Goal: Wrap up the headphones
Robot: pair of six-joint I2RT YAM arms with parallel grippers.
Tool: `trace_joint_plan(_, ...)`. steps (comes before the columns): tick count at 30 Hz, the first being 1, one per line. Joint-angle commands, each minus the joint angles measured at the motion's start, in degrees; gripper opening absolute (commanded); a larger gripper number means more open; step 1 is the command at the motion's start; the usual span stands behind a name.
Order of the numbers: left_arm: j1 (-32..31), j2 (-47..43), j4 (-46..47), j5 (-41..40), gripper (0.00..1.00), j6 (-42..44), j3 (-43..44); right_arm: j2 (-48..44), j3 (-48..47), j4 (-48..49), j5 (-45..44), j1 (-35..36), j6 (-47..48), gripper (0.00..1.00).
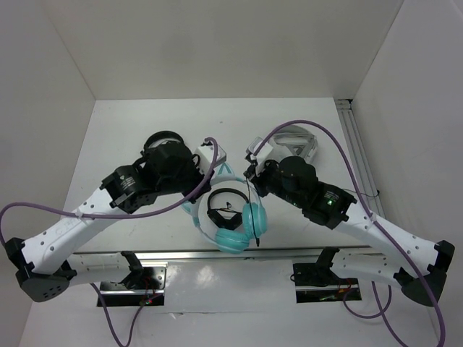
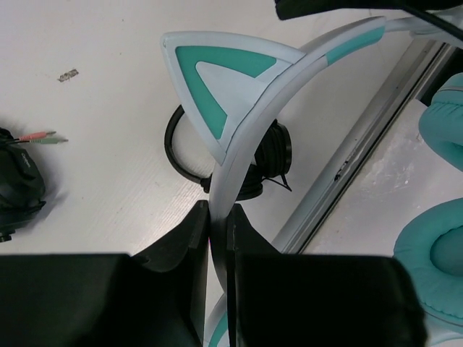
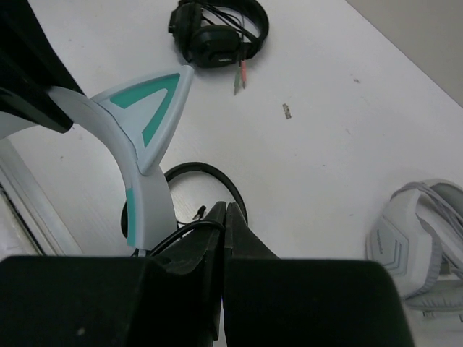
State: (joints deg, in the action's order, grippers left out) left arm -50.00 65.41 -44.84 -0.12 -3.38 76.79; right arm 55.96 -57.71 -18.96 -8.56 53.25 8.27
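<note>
The headphones [image 1: 233, 225] have teal ear cups [image 2: 436, 249] and a pale headband [image 2: 249, 134] with a pointed cat ear [image 2: 213, 83]. They are held up near the table's front middle. My left gripper [image 1: 215, 172] is shut on the headband [image 2: 219, 211]. My right gripper [image 1: 251, 173] is shut on the thin black cable [image 3: 181, 230], which runs down past the ear cup [image 1: 255, 217]. The right wrist view also shows the headband [image 3: 150, 199] just left of the right gripper [image 3: 225, 213].
Small black headphones [image 1: 221, 211] lie on the table under the headband. A larger black headset [image 3: 217, 32] lies at the back left. Grey-white headphones [image 1: 300, 147] lie at the back right. A metal rail [image 1: 217, 254] runs along the front edge.
</note>
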Motion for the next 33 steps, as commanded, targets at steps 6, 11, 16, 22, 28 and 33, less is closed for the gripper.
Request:
trace_joint_plan(6,-1.9,-8.0,10.3,19.9,0.00,0.7,1.4,0.5,3.7,13.1,16.8,-5.6,0.5,0.21)
trace_joint_plan(11,-1.9,-8.6,10.3,17.3,0.00,-1.2,3.5,5.8,6.6,24.4,32.2,-12.9,-4.1,0.30)
trace_joint_plan(16,-1.9,-8.6,10.3,10.5,0.00,-4.4,5.5,9.5,13.3,39.4,38.5,-14.3,-11.3,0.37)
trace_joint_plan(22,-1.9,-9.8,10.8,-2.7,0.00,-12.3,8.1,16.9,15.7,46.7,39.1,-14.8,-13.4,0.37)
trace_joint_plan(28,-1.9,-8.5,10.3,-11.6,0.00,-21.3,14.6,25.2,18.2,56.1,39.8,-16.7,-17.8,0.23)
trace_joint_plan(33,-1.9,-8.0,9.8,-18.7,0.00,-26.2,17.6,27.8,20.0,61.2,40.5,-17.7,-20.0,0.23)
